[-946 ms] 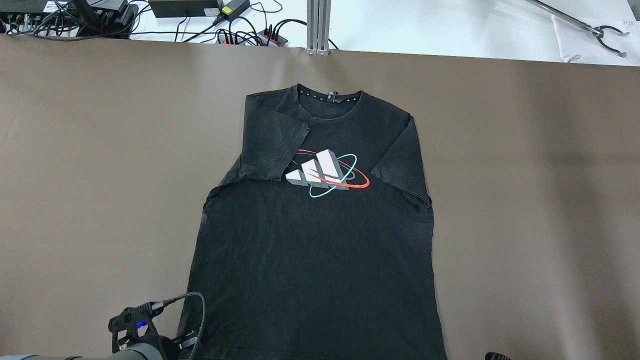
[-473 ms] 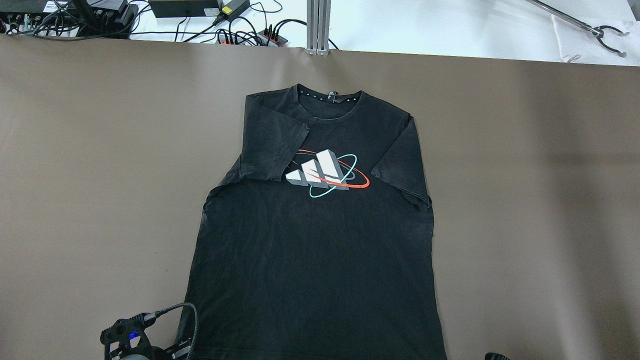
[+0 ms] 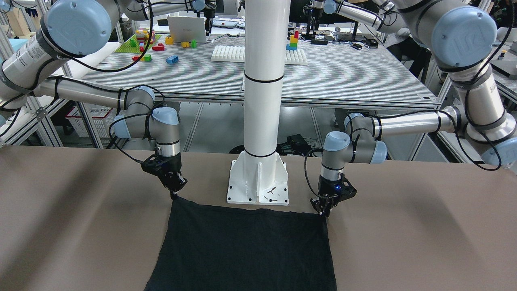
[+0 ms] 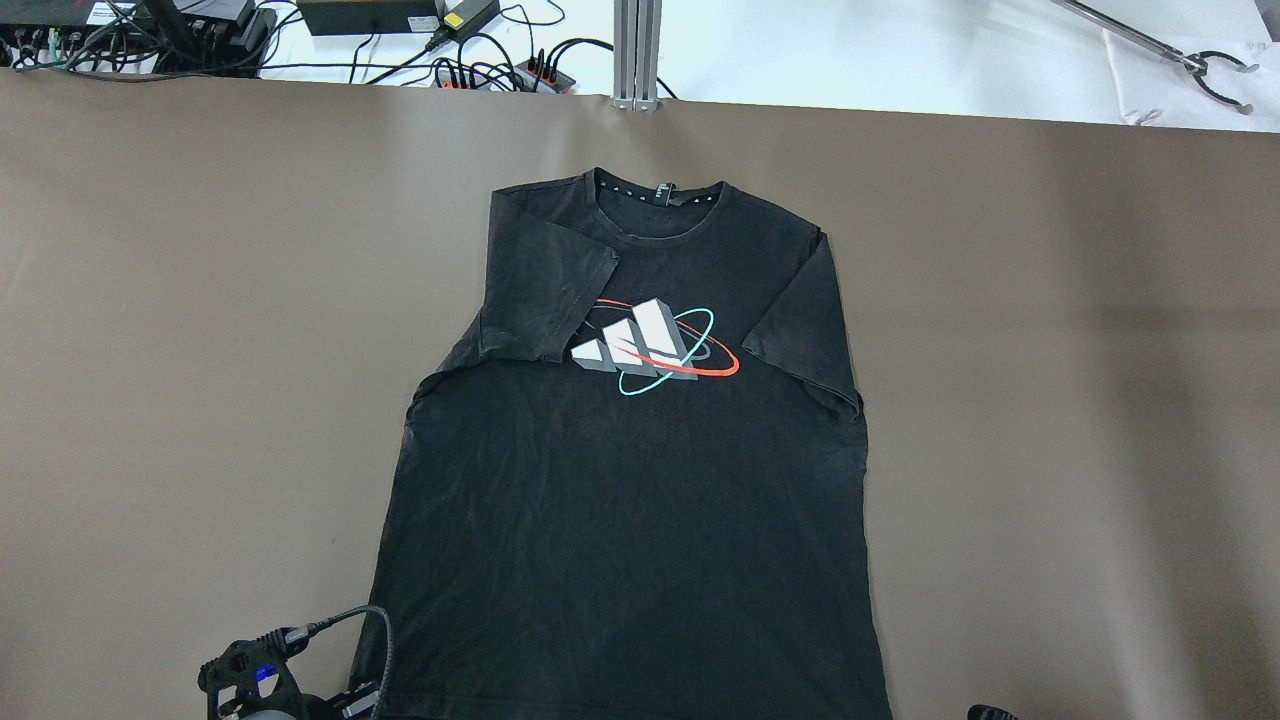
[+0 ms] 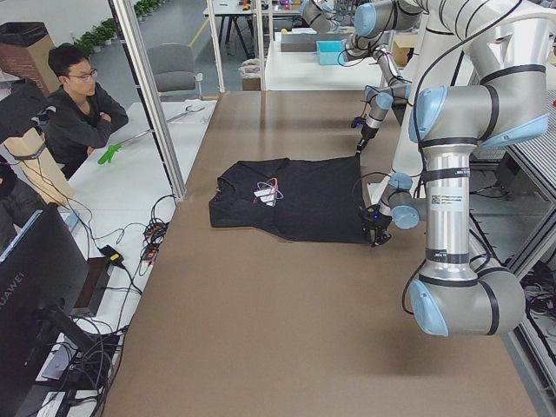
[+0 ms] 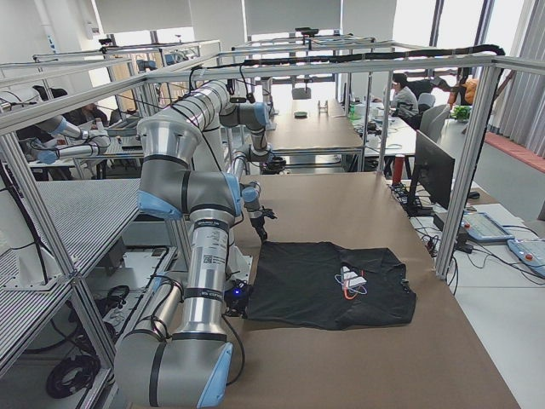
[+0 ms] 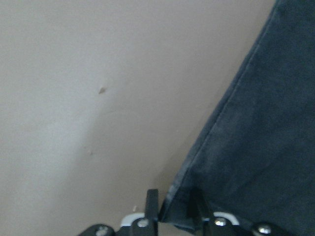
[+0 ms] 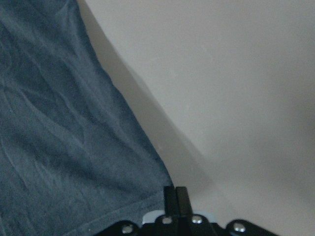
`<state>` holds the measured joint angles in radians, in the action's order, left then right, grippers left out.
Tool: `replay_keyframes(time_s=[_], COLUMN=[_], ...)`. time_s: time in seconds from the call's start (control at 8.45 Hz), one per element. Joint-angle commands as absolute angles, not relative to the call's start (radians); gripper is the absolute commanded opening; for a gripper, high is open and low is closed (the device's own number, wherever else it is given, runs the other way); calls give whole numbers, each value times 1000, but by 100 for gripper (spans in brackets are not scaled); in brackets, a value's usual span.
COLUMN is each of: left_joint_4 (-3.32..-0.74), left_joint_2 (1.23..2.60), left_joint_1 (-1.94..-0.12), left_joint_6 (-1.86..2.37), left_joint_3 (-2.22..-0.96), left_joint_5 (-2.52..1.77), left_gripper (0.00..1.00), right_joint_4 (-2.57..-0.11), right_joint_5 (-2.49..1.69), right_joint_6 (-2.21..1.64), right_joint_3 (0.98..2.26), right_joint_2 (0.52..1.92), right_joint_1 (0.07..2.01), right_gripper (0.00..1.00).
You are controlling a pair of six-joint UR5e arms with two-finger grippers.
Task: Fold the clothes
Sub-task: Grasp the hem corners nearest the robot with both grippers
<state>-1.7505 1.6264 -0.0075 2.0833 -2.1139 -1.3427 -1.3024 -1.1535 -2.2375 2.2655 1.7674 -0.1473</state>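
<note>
A black T-shirt (image 4: 630, 500) with a white, red and teal chest print lies flat on the brown table, collar away from me, both sleeves folded in. It also shows in the front view (image 3: 242, 250). My left gripper (image 3: 325, 211) is at its near hem corner. In the left wrist view (image 7: 174, 209) the fingers stand apart with that corner (image 7: 182, 216) between them. My right gripper (image 3: 174, 195) is at the other hem corner. In the right wrist view (image 8: 174, 196) its fingers are pressed together on the hem corner (image 8: 157, 187).
The white pole's base plate (image 3: 258, 182) stands just behind the hem, between the two grippers. Cables and power strips (image 4: 480, 60) and a grabber tool (image 4: 1200, 65) lie beyond the table's far edge. A seated person (image 5: 78, 104) is off the far side.
My left gripper has moved back toward me and slightly left along the table's near edge, then stopped. The T-shirt has not shifted.
</note>
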Motion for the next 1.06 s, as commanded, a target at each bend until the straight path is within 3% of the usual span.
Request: replay_keyframes(time_s=[0.0,0.59,0.95], left_joint_4=[-1750,-1746,-1744], left_joint_2=[1626,1655,1817], left_joint_1=[-8,-43,-318], left_joint_6=[2085,2045,1831], left_joint_3=[-2125,-2222,-2179], left_joint_5=[-1353,-1368,-1526], left_gripper=[4,0,0], right_joint_4=[-1302,-1304,-1356], right_joint_5=[-1151,-1160,-1404], right_joint_6=[-2238,-2211,-1946], right_joint_3=[2267,2321,2286], right_joint_2=[1766,1758,1607], right_joint_1=[-146,-57,215], right_gripper=[0,0,0])
